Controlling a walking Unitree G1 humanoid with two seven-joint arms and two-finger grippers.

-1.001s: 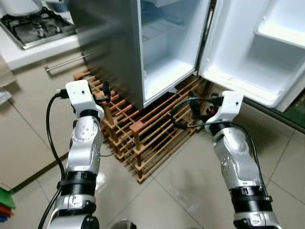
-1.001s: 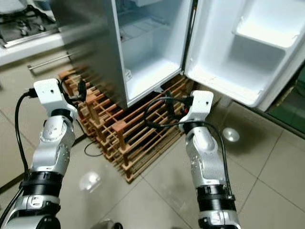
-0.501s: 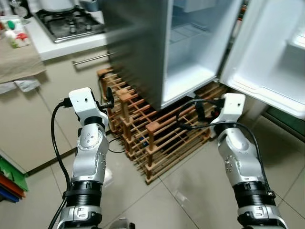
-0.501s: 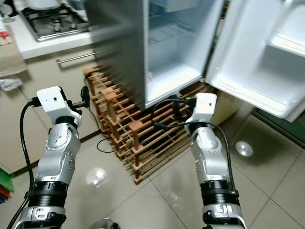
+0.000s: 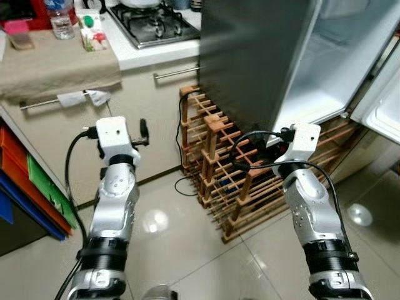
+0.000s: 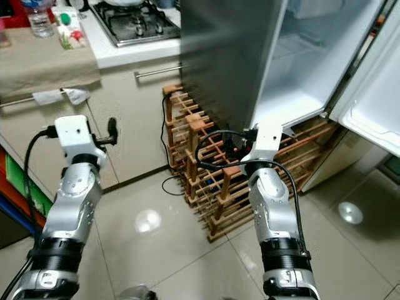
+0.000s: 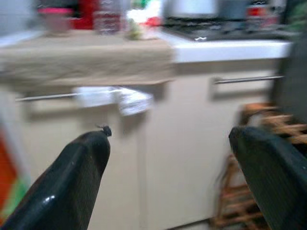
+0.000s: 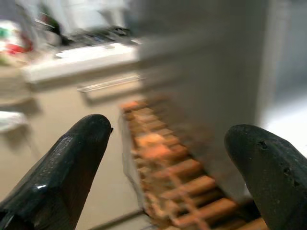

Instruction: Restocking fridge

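Observation:
The steel fridge (image 5: 262, 56) stands at the right with its door (image 5: 384, 106) swung open and a bare white compartment (image 5: 337, 69) inside. On the counter at the far left, on a beige cloth (image 5: 56, 69), stand a small carton (image 5: 94, 34), a water bottle (image 5: 60, 19) and a pink cup (image 5: 19, 34). My left gripper (image 7: 168, 139) is raised before the cabinet front, open and empty. My right gripper (image 8: 168, 129) is also open and empty, held in front of the wooden rack beside the fridge.
A wooden lattice rack (image 5: 231, 169) stands on the floor under and beside the fridge, with a cable by it. A gas stove (image 5: 156, 22) sits on the white counter. Coloured flat boards are at the lower left. Glossy tile floor (image 5: 181, 231) lies ahead.
The whole view has swung left: the fridge has slid to the right of the picture and the counter with its items has come in. Both arms keep their raised pose.

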